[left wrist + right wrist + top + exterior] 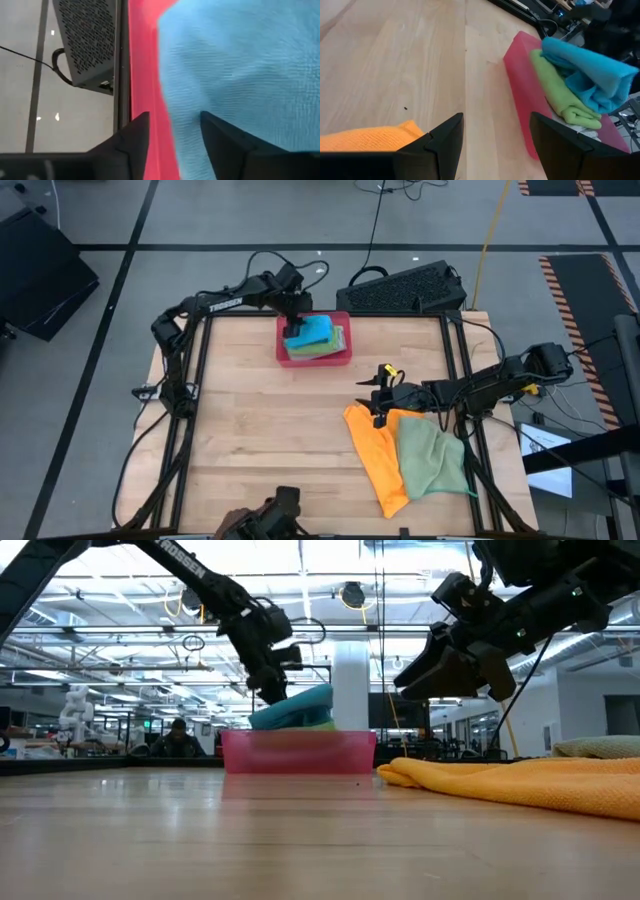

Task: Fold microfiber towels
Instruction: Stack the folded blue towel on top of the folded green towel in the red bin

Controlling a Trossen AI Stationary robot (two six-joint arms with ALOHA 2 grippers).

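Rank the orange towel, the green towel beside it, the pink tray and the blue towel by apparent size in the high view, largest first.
1. orange towel and green towel: look alike, unranked
2. pink tray
3. blue towel

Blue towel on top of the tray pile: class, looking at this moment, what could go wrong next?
1. The blue towel lies bunched and tilted on the green one in the pink tray; it might unfold or slide off.
2. The left hand is open right above it, so fibres could snag as it lifts.
3. The orange towel lies unfolded under the open right hand, which may pinch it unevenly.
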